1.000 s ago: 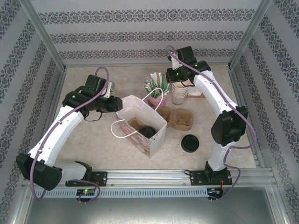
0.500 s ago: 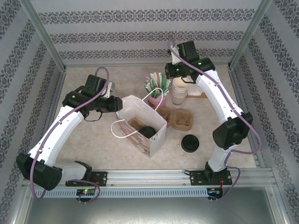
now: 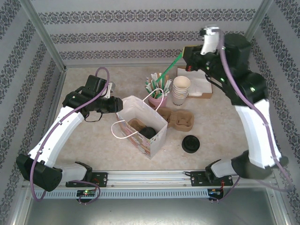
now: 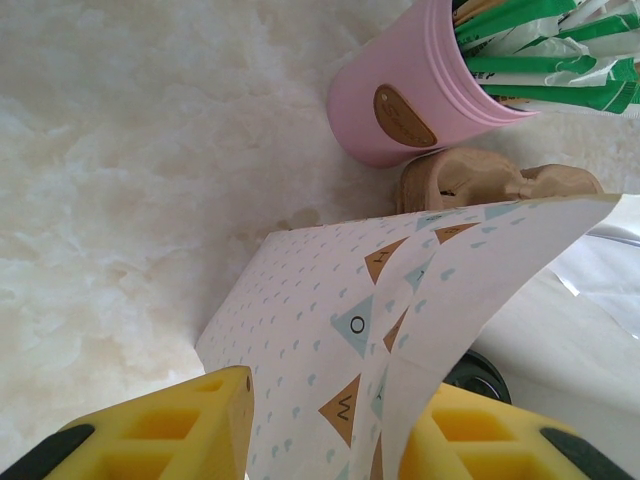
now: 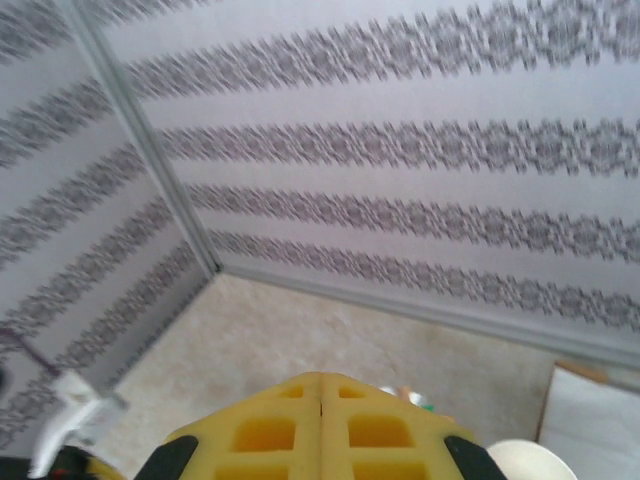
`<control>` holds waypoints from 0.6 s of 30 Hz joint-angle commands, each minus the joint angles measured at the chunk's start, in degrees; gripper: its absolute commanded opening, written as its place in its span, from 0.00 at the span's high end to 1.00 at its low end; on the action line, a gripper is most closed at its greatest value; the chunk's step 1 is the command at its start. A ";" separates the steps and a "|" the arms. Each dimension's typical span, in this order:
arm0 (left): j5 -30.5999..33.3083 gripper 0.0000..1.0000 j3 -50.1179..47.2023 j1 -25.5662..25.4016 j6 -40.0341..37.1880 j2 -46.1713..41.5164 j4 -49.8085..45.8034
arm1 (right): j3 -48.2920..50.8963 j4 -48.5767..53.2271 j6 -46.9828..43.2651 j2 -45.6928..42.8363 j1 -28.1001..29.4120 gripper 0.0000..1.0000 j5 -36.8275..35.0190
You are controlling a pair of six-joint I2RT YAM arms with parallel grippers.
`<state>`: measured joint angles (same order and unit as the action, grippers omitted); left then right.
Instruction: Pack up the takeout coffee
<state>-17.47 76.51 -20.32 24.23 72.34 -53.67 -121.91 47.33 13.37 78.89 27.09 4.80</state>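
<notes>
The takeout coffee [image 3: 148, 132], a cup under a black lid, stands inside the open patterned paper bag [image 3: 157, 136]. Its lid [image 4: 478, 368] peeks past the bag's wall in the left wrist view. My left gripper [image 3: 117, 105] is part open at the bag's back left corner, and the paper wall [image 4: 300, 330] runs between its yellow fingers [image 4: 335, 400]. My right gripper [image 3: 186, 52] hangs high above the back of the table. It is shut [image 5: 320, 385] on the top end of a long green stick [image 3: 172, 64] that slants down toward the pink cup.
A pink cup [image 3: 157, 99] of green sticks and a stack of lidless cream cups [image 3: 181, 89] stand behind the bag. A brown cup carrier [image 3: 180, 119] lies to its right, a loose black lid [image 3: 191, 143] in front, white napkins [image 3: 200, 83] at the back.
My right arm has swung up and to the right, away from the pink cup, carrying the green stick. The left arm and the bag have not moved.
</notes>
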 commanded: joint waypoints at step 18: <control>0.78 0.62 -0.75 -0.82 0.25 -2.30 -1.61 | 13.15 -8.14 2.22 -9.52 20.24 1.00 1.03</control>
<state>-17.47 76.44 -20.32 24.25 71.11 -53.67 -111.59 40.99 14.48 67.72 46.13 5.41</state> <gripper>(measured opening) 0.381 0.065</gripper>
